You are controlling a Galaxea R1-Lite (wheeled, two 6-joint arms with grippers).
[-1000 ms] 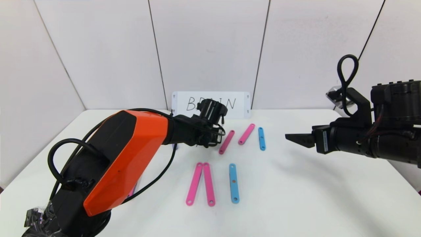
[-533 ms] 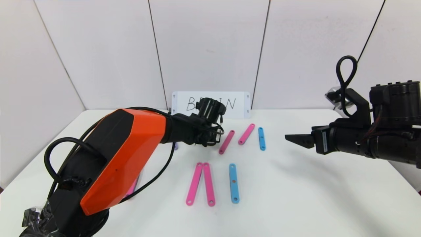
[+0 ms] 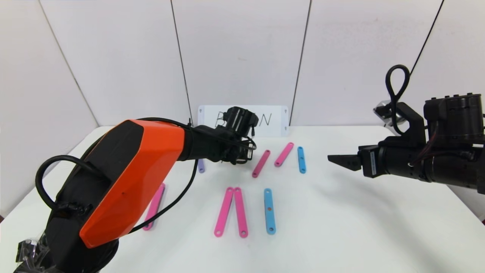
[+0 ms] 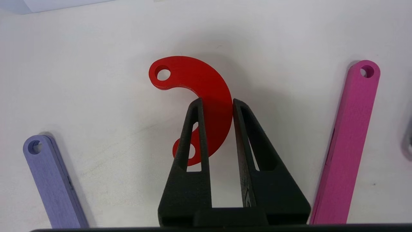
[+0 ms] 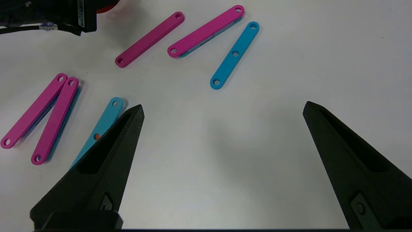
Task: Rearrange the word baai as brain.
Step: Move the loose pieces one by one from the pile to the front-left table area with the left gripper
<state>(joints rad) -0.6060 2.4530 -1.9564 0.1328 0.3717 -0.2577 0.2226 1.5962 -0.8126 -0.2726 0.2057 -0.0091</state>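
Letter strips point(image 3: 231, 211) on white table point(image 3: 341, 227)

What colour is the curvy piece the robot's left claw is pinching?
Red. The curved piece shows best in the left wrist view, between the left gripper's fingers.

Five pink strips point(image 3: 153, 206) point(image 3: 224, 211) point(image 3: 240, 212) point(image 3: 261, 163) point(image 3: 284, 154), two light-blue strips point(image 3: 269, 211) point(image 3: 301, 159), one purple strip point(image 3: 201, 166) and one red curved piece point(image 4: 206, 106); more blue strips possibly lie beneath pink ones.
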